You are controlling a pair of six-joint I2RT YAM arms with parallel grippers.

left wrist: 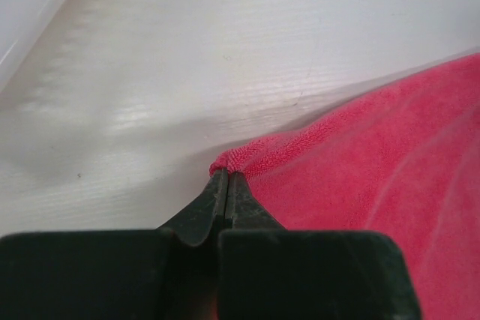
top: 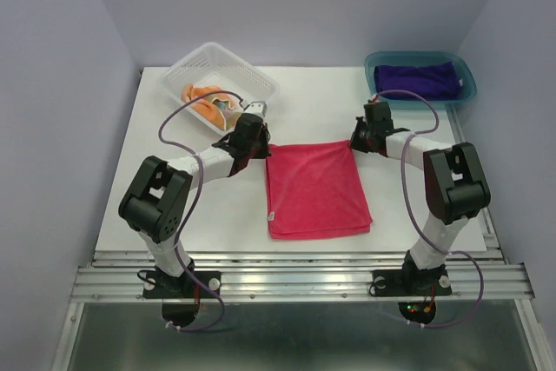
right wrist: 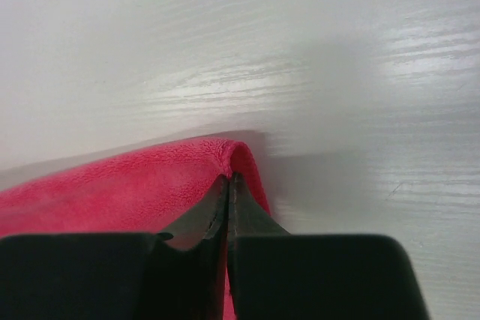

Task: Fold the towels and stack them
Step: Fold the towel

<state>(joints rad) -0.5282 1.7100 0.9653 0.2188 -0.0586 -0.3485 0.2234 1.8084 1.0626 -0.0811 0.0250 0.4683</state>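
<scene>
Your left gripper (left wrist: 226,179) and right gripper (right wrist: 229,181) each clamp a corner of the pink towel (top: 314,188).
The purple towel (top: 415,78) looks folded beyond the right one; the orange towel (top: 207,97) beyond the left is unfolded, and nothing is stacked yet.

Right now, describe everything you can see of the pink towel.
The pink towel is hot pink, soft looped cloth, roughly rectangular, lying flat on the white table between the arms. Its near edge shows layers, so it looks folded over. A small white tag sits on its left edge. The left gripper is shut on its far left corner, the right gripper on its far right corner.
</scene>
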